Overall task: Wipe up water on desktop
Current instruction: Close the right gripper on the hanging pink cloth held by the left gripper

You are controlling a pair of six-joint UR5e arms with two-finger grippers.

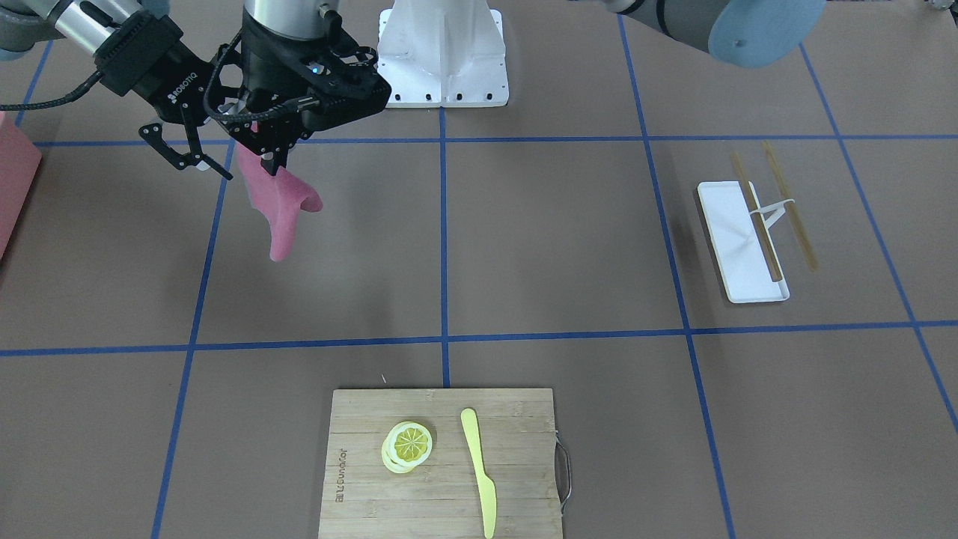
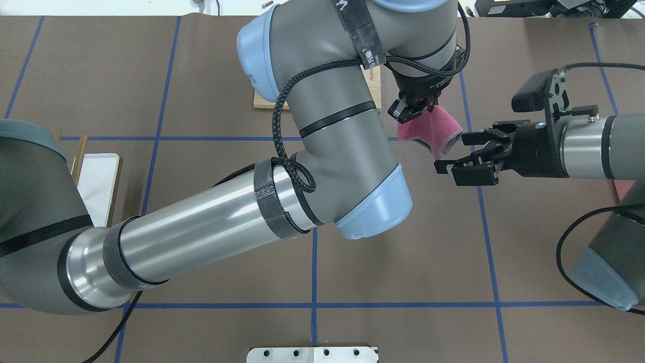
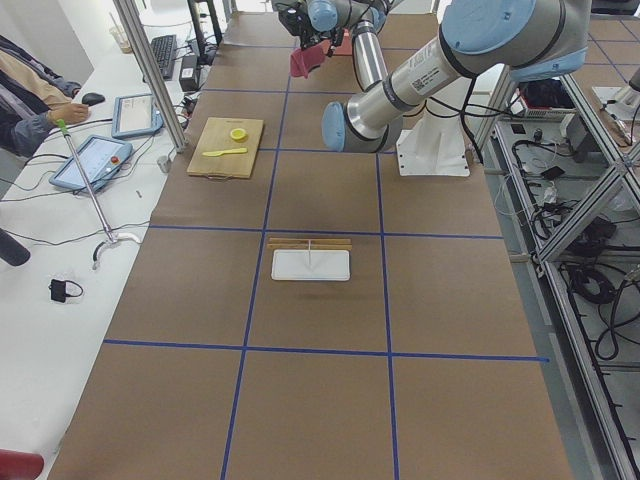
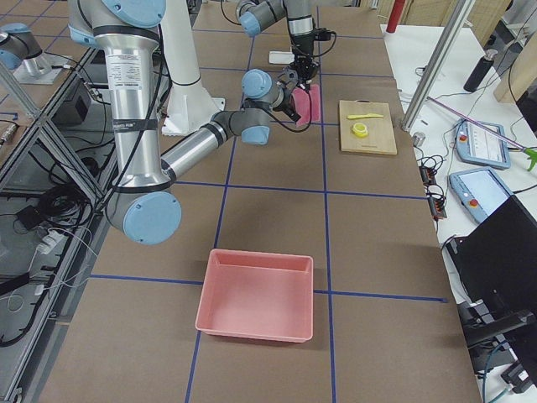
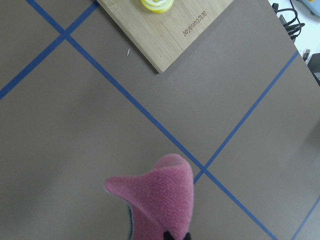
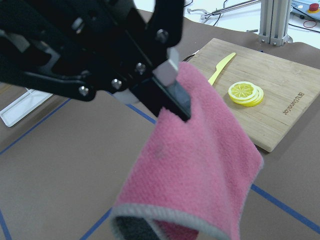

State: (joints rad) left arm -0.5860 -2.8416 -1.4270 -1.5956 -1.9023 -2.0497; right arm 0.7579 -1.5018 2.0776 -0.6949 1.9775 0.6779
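My left gripper [image 2: 410,112]: pinched shut on pink fleece cloth [image 2: 433,131], long axis hanging straight below jaws. Desktop [image 2: 101,75]: underneath, water not discernible. My right gripper [image 2: 452,152]: spread, empty, just beside cloth.

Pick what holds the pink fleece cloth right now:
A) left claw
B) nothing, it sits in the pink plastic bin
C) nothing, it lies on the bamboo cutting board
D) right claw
A: the left claw, reaching across, is shut on the top of the pink fleece cloth, which hangs above the brown taped desktop. The right claw stands open beside it.
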